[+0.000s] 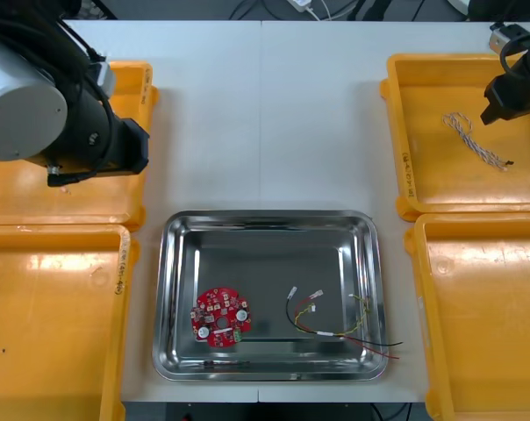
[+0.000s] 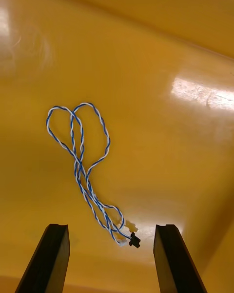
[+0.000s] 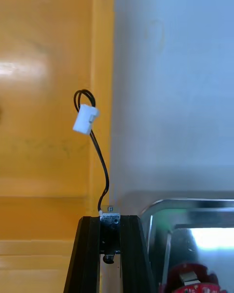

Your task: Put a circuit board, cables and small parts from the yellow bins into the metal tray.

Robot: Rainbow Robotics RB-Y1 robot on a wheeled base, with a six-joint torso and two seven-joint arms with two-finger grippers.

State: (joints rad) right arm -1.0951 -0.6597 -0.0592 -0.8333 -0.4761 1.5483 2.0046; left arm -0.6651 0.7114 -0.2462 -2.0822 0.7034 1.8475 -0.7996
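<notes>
My left gripper (image 3: pixel 109 219) is shut on one end of a black cable (image 3: pixel 101 158). The cable curves away from the fingers to a white connector (image 3: pixel 86 118), above the edge of a yellow bin (image 3: pixel 44 141) and close to a corner of the metal tray (image 3: pixel 161 207). The left arm (image 1: pixel 89 132) hangs over the far left bin (image 1: pixel 129 83). My right gripper (image 2: pixel 112 229) is open above a twisted blue and white cable (image 2: pixel 80 151), whose connector end lies between the fingers, in the far right bin (image 1: pixel 423 96). The tray (image 1: pixel 173 263) holds a red circuit board (image 1: pixel 219 317) and a red and yellow cable (image 1: pixel 335 323).
The near left bin (image 1: pixel 54 307) and the near right bin (image 1: pixel 484 307) flank the tray. Bare light table (image 1: pixel 265 123) stretches between the two far bins, beyond the tray.
</notes>
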